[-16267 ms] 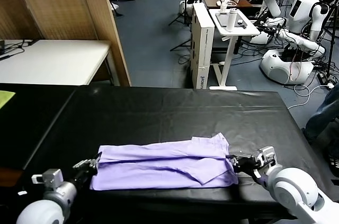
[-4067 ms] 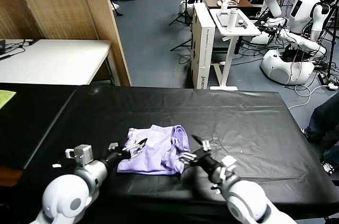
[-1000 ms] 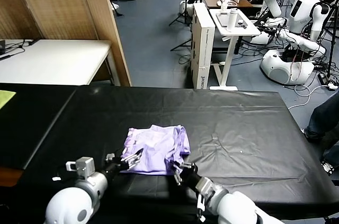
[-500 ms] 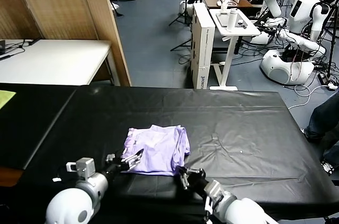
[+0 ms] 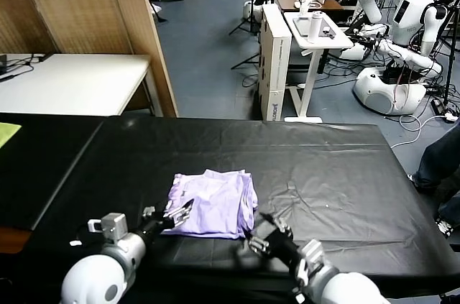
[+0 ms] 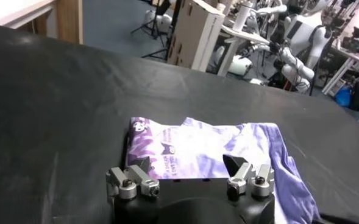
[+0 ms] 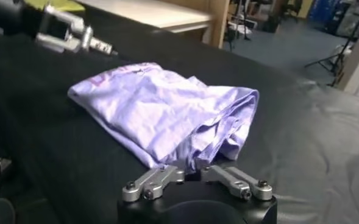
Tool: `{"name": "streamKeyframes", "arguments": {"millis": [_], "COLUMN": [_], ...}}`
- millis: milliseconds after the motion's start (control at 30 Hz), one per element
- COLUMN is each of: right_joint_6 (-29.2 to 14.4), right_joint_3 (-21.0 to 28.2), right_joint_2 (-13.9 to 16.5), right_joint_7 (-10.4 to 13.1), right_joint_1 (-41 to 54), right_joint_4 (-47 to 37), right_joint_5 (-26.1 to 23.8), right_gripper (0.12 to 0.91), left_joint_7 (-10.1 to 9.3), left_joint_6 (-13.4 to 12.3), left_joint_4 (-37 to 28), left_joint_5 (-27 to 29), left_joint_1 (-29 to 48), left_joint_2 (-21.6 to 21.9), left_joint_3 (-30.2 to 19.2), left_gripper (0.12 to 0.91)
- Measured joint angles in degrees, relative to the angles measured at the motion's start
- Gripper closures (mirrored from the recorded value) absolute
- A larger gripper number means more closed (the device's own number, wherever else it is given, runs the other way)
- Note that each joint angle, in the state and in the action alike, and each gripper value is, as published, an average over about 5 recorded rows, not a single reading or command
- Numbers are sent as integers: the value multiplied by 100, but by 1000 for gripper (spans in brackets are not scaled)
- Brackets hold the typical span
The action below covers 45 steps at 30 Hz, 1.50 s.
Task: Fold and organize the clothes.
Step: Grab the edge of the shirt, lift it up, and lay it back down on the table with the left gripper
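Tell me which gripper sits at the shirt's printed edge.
The left gripper: it is at the shirt's left edge, where the dark purple print shows. The right gripper is off the plain, bunched right corner.

Ahead of the left gripper's [image 5: 171,220] spread fingers lies only the folded T-shirt [image 5: 213,202], bunched on the black table [image 5: 323,167]. The right gripper [image 5: 267,235], fingers parted, faces the shirt's near corner. Beyond and to either side of the shirt the black surface lies bare.
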<state>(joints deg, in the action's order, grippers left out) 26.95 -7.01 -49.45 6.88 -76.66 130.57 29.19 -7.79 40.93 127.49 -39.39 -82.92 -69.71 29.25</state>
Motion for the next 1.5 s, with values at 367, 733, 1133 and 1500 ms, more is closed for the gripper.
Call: {"name": "streamKeyframes", "arguments": {"millis": [367, 733, 1133, 1500], "right_joint_6": [-256, -220, -249, -988], "right_joint_3": [-6, 174, 100, -262], "right_joint_2": [-876, -1524, -1596, -1434], "right_joint_7": [50, 48, 8, -351], "right_joint_1": [1039, 1615, 1477, 1265], "right_joint_4": [-1240, -2274, -2428, -2011], "right_joint_5": [343, 468, 459, 1010], "right_gripper": [118, 311, 863, 265], "left_joint_7": [8, 51, 94, 680], "left_joint_6": [-49, -110, -166, -1124], "left_joint_4": [-29, -8, -15, -456], "left_joint_5": [103, 154, 201, 241], "left_joint_1": [-39, -226, -292, -167], "left_joint_2": [-57, -119, -182, -438], "left_joint_3": [21, 238, 341, 499], "left_gripper": [123, 123, 123, 123]}}
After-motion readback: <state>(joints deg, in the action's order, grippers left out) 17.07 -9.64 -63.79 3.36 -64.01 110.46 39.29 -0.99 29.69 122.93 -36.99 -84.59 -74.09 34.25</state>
